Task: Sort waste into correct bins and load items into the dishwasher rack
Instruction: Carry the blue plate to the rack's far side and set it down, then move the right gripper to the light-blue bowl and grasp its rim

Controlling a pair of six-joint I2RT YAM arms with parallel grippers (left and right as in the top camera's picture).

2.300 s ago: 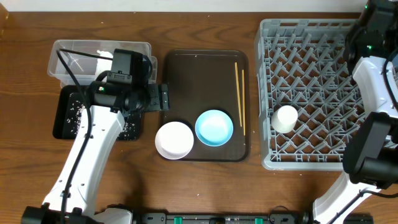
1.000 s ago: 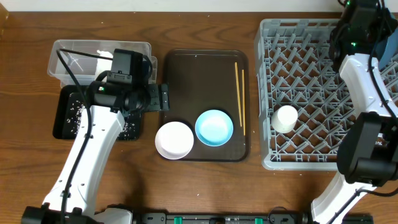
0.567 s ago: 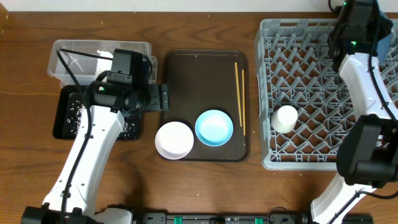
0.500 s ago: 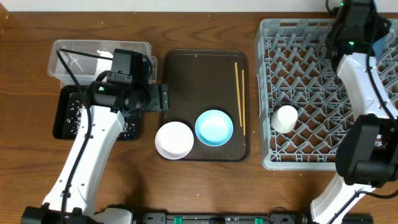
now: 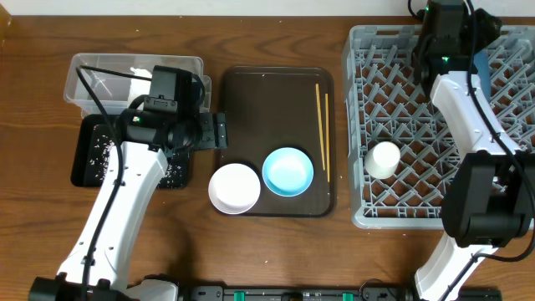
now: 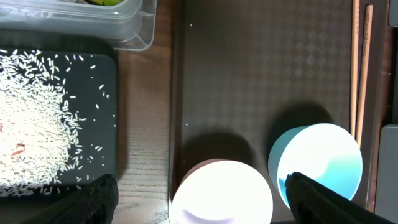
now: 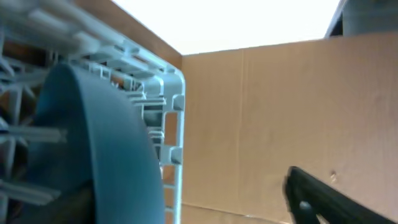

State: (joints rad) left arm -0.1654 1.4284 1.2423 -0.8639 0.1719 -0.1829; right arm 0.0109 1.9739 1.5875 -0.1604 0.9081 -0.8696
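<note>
Overhead, right gripper (image 5: 440, 33) shifted left over dishwasher rack (image 5: 352, 109), jaws apart, left gripper (image 5: 221, 131) unmoved, likewise spread.

The serving tray (image 5: 267, 117) was dark brown with a fine diamond texture. One bowl (image 5: 234, 188) was white, the other bowl (image 5: 288, 171) light blue. White rice (image 6: 31, 106) speckled the black tray (image 6: 102, 112). The latticed rack (image 5: 376, 100) was grey.

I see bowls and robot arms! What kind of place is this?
Probably a robot practice table set up like a kitchen clean-up spot: a dishwasher rack, a white bowl and chopsticks on a brown tray, and a black tray of rice.
</note>
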